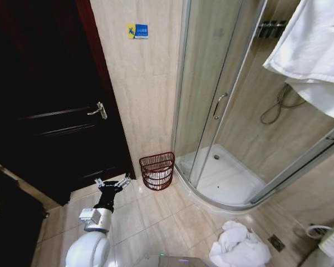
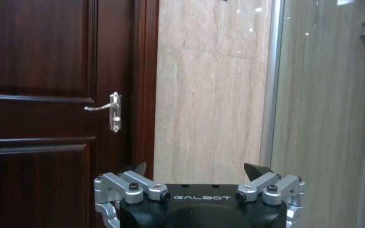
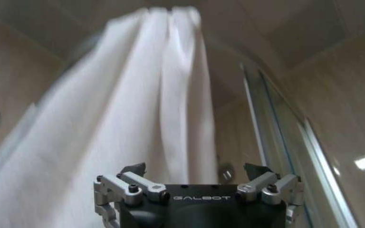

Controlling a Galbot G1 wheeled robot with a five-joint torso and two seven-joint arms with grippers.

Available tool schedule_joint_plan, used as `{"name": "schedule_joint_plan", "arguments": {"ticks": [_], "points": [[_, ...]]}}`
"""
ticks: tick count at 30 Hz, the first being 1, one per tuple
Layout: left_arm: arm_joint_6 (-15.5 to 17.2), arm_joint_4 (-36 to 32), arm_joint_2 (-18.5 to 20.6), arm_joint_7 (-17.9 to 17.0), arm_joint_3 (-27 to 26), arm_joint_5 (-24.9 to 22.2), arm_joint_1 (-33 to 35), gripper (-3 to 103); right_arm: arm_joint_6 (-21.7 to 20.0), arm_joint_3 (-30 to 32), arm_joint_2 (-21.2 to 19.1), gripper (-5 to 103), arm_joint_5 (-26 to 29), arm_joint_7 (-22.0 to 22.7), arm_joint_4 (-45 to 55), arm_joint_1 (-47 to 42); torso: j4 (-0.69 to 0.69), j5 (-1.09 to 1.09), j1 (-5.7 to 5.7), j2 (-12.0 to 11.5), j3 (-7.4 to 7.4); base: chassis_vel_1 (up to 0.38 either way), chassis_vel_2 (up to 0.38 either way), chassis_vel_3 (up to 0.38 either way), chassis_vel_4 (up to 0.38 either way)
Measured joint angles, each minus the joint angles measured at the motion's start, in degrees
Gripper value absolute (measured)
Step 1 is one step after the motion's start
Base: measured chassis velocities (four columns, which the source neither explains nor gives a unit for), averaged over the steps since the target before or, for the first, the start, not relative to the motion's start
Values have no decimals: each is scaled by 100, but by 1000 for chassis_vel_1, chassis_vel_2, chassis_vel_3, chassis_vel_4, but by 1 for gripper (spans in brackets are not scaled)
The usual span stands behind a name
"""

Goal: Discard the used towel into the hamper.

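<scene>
Your right pincer (image 3: pixel 195 173) gapes empty under the hanging towel (image 3: pixel 150 109); left pincer (image 1: pixel 112 183), splayed and empty, idles at nine o'clock of the hamper (image 1: pixel 157 170).

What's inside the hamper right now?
Through the hamper's open wire wall something white shows low inside, likely cloth; I can't tell what it is. Another white towel lies crumpled on the floor, apart from it.

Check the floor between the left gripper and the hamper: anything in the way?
In the head view, only bare beige floor tile lies between the open left gripper and the hamper. The crumpled white towel lies on the floor well off that line, nearer the shower.
</scene>
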Motion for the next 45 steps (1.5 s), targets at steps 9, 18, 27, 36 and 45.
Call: {"name": "schedule_joint_plan", "arguments": {"ticks": [9, 18, 27, 36, 45], "points": [[0, -1, 0, 0, 0, 0, 0, 100, 261, -429, 932, 100, -890, 30, 355, 45, -2, -4, 0, 0, 0, 0, 0, 0, 0], [0, -1, -1, 0, 0, 0, 0, 100, -18, -1598, 1420, 100, -760, 142, 140, 1762, 1, -7, 1, 0, 0, 0, 0, 0, 0], [0, -1, 0, 0, 0, 0, 0, 100, -472, -2455, 1850, 100, -1117, 476, 331, 2910, 1, -5, 1, 0, 0, 0, 0, 0, 0], [0, -1, 0, 0, 0, 0, 0, 100, -469, -2995, 1262, 100, -1488, 342, -422, 3884, 0, -3, 1, 1, 0, 0, 0, 0, 0], [0, -1, 0, 0, 0, 0, 0, 100, -541, -4008, 648, 100, -925, 345, -1521, 5311, 1, -5, 0, 1, 0, 0, 0, 0, 0]]}}
